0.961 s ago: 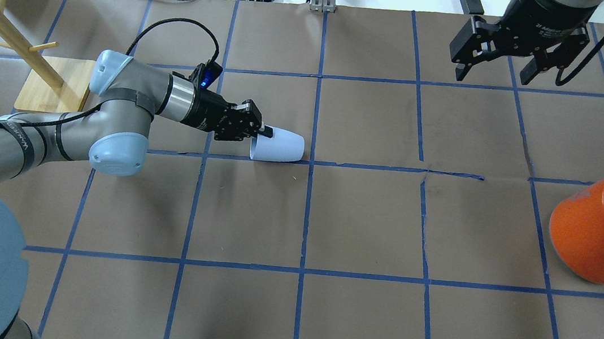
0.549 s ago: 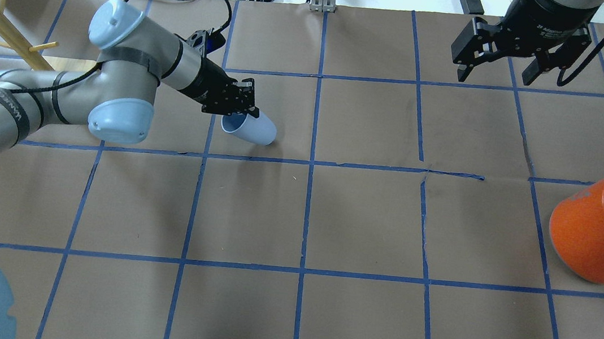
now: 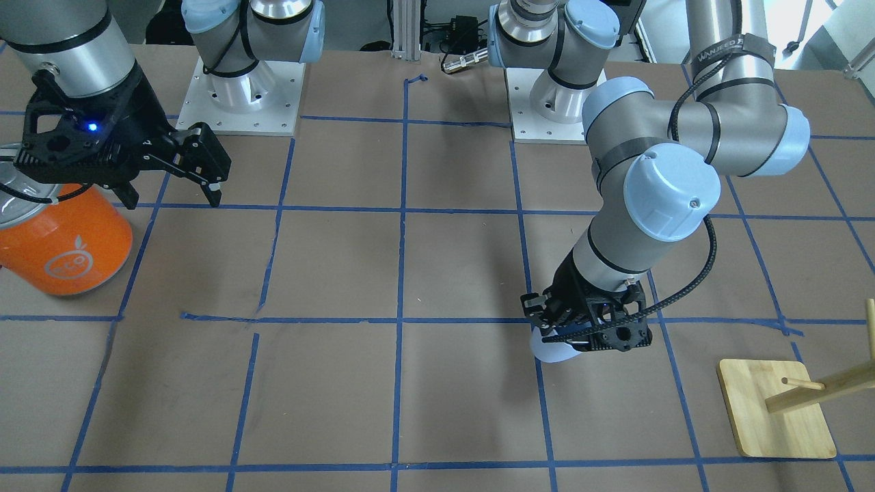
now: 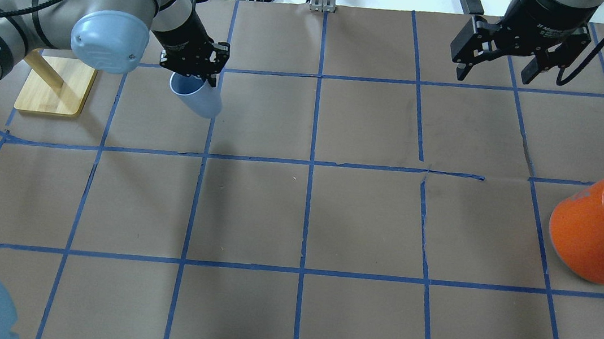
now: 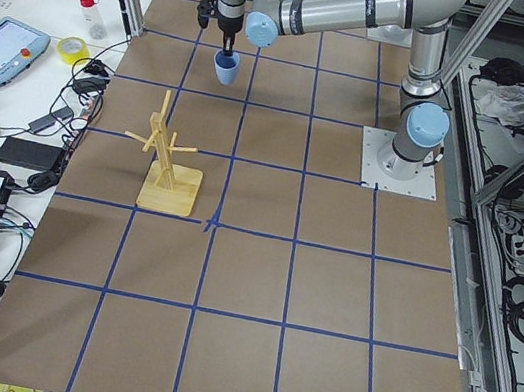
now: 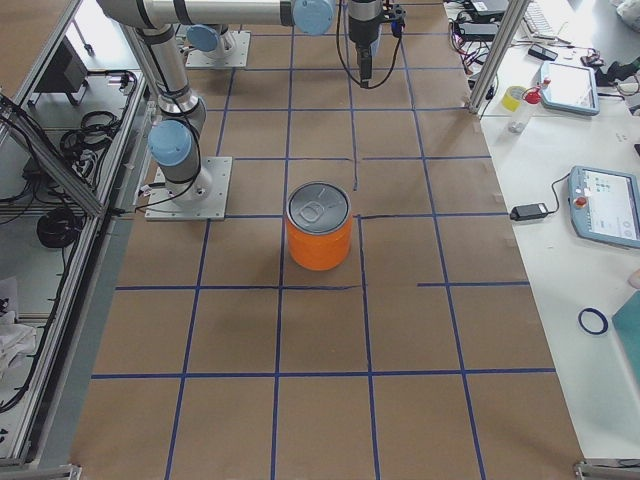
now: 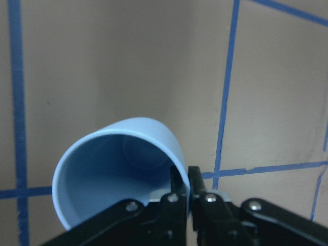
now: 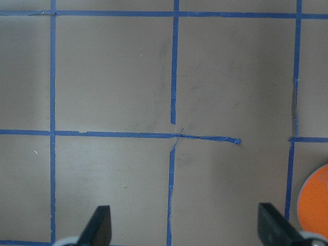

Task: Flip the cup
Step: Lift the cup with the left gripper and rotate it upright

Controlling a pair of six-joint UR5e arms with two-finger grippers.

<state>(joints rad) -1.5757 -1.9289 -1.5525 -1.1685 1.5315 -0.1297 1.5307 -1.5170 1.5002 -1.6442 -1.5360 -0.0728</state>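
Observation:
The pale blue cup (image 4: 197,98) hangs from my left gripper (image 4: 195,71), which is shut on its rim, one finger inside and one outside. The cup is nearly upright, slightly tilted, with its mouth up and its rounded base low over the table. The base does not touch it. The left wrist view looks into the cup (image 7: 115,171) with the fingers (image 7: 180,201) pinched on its wall. It also shows in the front view (image 3: 552,350) and the left view (image 5: 225,70). My right gripper (image 4: 495,73) is open and empty, high at the far right.
A big orange can (image 4: 599,229) with a silver top stands at the right edge, also in the front view (image 3: 65,242). A wooden mug tree on a bamboo base (image 4: 55,89) stands just left of the cup. Cables and boxes lie beyond the table's far edge.
My left arm has swung the cup from lying sideways to mouth up. It has carried the cup left and toward the far side. The right gripper has hardly moved.

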